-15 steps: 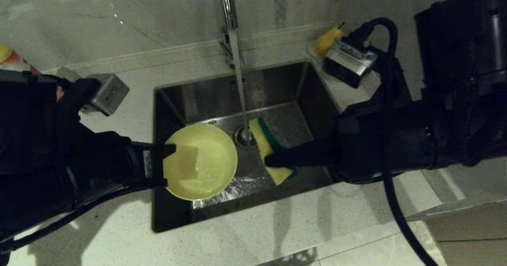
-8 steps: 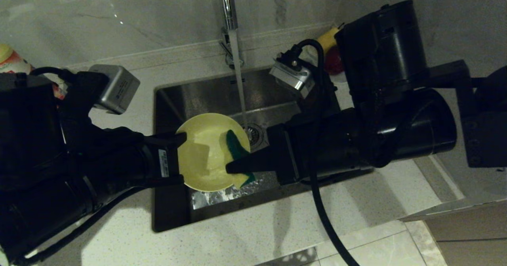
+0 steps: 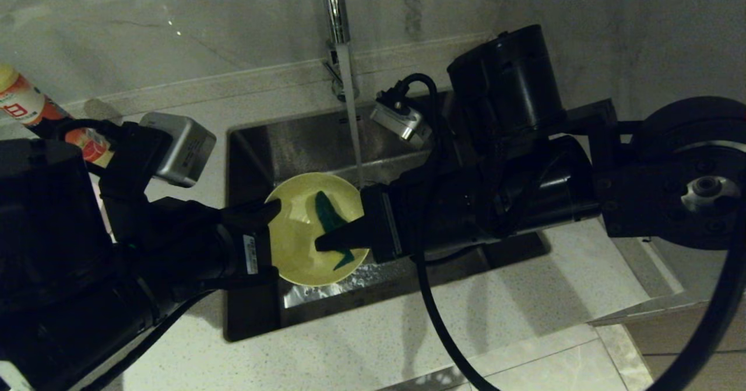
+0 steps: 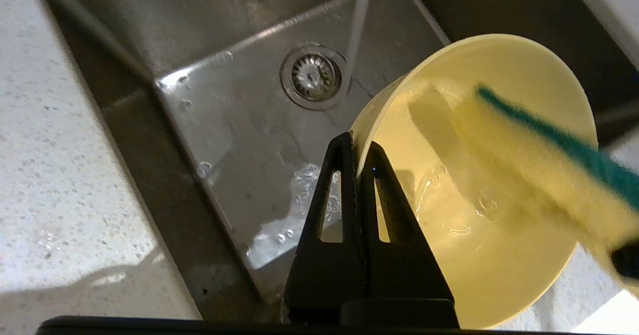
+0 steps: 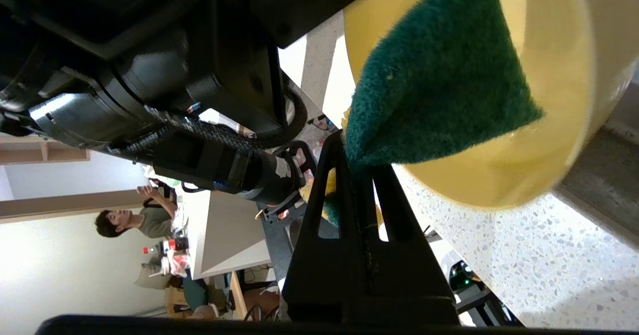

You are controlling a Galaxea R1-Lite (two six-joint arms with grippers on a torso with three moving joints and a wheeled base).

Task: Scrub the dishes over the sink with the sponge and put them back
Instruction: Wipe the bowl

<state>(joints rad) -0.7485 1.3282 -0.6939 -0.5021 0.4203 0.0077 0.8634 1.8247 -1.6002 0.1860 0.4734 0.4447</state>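
1. Running from the tap, water is falling into the sink just behind the yellow bowl; the right arm is hiding the sink's right half.
2. Clamping the bowl's rim, the left gripper is tilting its mouth rightward over the sink.
3. Pinching the sponge, the right gripper is pressing its length across the bowl's inside, green face up.

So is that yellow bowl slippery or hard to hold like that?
Probably slippery: the yellow bowl is wet inside, with the tap running. It looks light, since the left pincer holds it tilted by the rim alone. The sponge pressing inside could perhaps twist it in that thin grip.
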